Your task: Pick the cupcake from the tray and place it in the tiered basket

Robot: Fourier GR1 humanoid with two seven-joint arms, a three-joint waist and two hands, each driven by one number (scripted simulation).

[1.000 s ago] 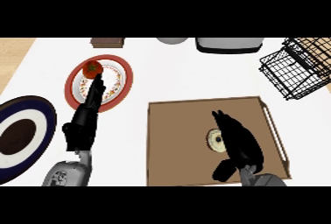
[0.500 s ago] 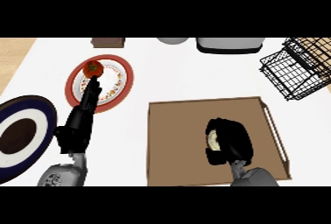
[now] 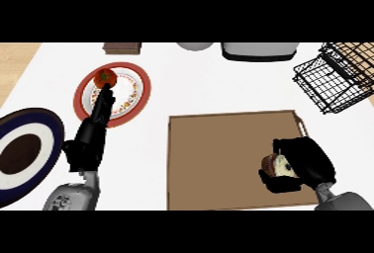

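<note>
White counter (image 3: 190, 84); above the brown tray (image 3: 219, 158), lower right, the right hand (image 3: 306, 160) curls round the cupcake (image 3: 277, 165), likely light and crushable, best held at its base; left hand (image 3: 95, 126), centre left, fingers straight
</note>
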